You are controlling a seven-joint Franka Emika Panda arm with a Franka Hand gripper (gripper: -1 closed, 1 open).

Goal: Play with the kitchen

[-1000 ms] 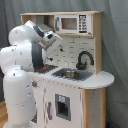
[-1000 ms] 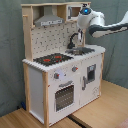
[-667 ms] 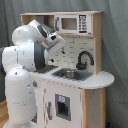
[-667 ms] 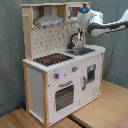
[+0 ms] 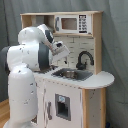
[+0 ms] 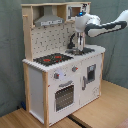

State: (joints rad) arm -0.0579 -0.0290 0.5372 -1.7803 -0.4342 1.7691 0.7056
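**Arm poised over the toy sink**

The kitchen (image 6: 60, 75) stands upright on a wooden bench (image 6: 95, 112) w/ grey curtain (image 6: 10, 50) behind; steel sink (image 5: 70, 74) sits beside the black faucet (image 5: 84, 59); red-ringed hob (image 6: 52, 59) lies under the grey hood (image 6: 49, 20), oven door (image 6: 64, 96) below; gripper (image 5: 62, 50) hangs above the sink nr the faucet, fingers — can't tell if spread or pressed together; white arm (image 6: 102, 26) reaches in from the second exterior view's right.

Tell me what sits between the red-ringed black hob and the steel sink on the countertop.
Only bare light countertop; in the second exterior view nothing stands between the red-ringed black hob and the steel sink.
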